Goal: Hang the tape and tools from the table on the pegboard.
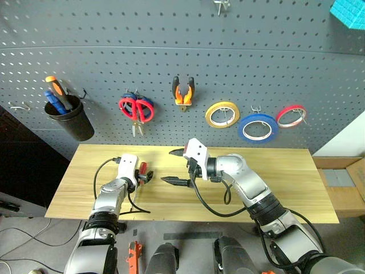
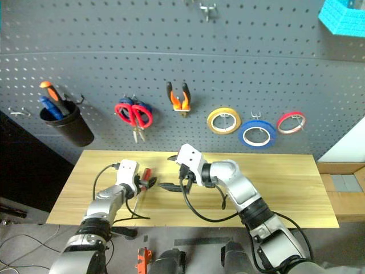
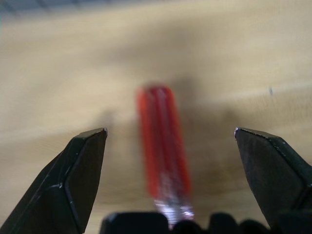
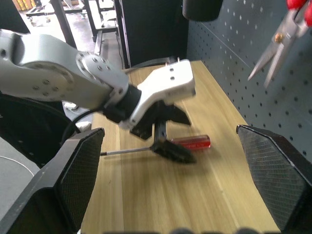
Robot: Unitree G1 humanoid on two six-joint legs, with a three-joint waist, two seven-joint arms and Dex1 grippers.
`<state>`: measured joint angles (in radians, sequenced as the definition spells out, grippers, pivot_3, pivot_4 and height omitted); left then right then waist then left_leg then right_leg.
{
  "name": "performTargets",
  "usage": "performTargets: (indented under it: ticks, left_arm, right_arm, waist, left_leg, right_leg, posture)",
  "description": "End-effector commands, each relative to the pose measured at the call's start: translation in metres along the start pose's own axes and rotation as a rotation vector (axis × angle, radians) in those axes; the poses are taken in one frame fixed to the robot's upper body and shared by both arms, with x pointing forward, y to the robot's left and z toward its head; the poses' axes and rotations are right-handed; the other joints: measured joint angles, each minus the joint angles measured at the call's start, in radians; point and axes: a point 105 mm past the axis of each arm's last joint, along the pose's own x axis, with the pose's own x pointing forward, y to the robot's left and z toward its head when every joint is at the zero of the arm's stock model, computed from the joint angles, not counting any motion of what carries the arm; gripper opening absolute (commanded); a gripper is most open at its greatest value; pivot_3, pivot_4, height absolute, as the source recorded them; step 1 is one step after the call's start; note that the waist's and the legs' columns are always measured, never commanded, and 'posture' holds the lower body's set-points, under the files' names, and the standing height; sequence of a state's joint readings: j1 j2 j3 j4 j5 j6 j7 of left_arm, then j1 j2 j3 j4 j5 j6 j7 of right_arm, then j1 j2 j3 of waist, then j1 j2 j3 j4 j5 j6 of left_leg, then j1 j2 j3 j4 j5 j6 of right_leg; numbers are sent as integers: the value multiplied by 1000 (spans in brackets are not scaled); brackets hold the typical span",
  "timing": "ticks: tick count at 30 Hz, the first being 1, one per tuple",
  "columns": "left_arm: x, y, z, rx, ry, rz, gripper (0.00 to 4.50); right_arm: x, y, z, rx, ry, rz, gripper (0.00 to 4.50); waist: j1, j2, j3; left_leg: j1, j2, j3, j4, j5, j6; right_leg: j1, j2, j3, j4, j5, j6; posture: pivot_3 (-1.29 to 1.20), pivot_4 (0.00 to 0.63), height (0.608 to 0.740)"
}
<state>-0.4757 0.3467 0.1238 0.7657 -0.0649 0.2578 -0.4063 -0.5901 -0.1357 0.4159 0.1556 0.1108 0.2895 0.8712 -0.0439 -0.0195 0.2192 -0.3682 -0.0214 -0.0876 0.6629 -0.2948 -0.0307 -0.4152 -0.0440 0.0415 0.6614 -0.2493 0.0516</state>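
Note:
A slim screwdriver [image 4: 192, 142] with a translucent red handle lies on the light wood table [image 1: 274, 182]. My left gripper [image 3: 170, 131] is open and low over it, one finger on each side of the handle [image 1: 144, 167]. My right gripper [image 1: 174, 167] hovers open just to the right, pointing toward the left one and holding nothing. On the dark grey pegboard [image 1: 171, 51] hang the red-handled scissors [image 1: 136, 108], the orange-and-black pliers [image 1: 183, 93] and the blue tape [image 1: 258, 127].
A black cup [image 1: 69, 117] with orange and blue screwdrivers hangs at the pegboard's left. A yellow roll [image 1: 222, 114] and a red roll [image 1: 291, 116] flank the blue tape. Blue-handled scissors hang behind the red ones. A teal block [image 1: 349, 11] sits at the top right.

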Motion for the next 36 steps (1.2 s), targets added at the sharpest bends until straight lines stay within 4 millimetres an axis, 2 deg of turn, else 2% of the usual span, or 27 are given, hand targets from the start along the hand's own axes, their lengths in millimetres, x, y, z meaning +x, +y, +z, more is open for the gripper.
performTargets:
  ticks: [1, 6, 14, 24, 28, 36]
  left_arm:
    - [0, 1, -10, -11, 63, -12, 4483]
    - [-2, 4, -17, 6, 148, 14, 4483]
    - [-12, 7, -8, 0, 184, 47, 4483]
    - [-22, 5, -10, -27, 203, 78, 4483]
    - [-24, 8, -9, -29, 201, 87, 3627]
    - [-22, 14, -3, -30, 184, 96, 898]
  right_arm:
    - [-1, 5, 14, -15, -47, 10, 4500]
    - [-2, 3, 13, -8, -45, 1, 4500]
    - [-1, 0, 15, -7, -59, -11, 4500]
    - [2, 0, 17, -12, -71, -8, 4500]
    - [3, 1, 18, -12, -77, -6, 4500]
    - [0, 2, 14, -11, -69, 0, 4500]
  waist:
    - [-7, 0, 3]
    - [-13, 0, 5]
    - [-14, 0, 5]
    - [-7, 0, 5]
    - [-3, 0, 5]
    - [11, 0, 5]
  left_leg:
    - [0, 0, 0, 0, 0, 0]
    - [1, 0, 1, 0, 0, 0]
    - [3, 0, 1, 0, 0, 0]
    - [3, 0, 0, -1, 0, 0]
    - [3, 0, 0, -1, 0, -1]
    - [1, -1, 0, -2, 0, -1]
  right_leg:
    - [0, 0, 0, 0, 0, 0]
    - [1, -2, 0, 1, 0, 1]
    - [2, -2, 0, 1, 0, 1]
    - [2, -7, 0, 1, -1, 1]
    - [1, -7, 0, 0, -1, 1]
    - [1, -8, -1, -1, -1, 1]
  posture:
    - [-30, 285, 740]
    - [-18, 270, 740]
    - [5, 247, 740]
    - [37, 229, 740]
    - [41, 225, 740]
    - [44, 219, 740]
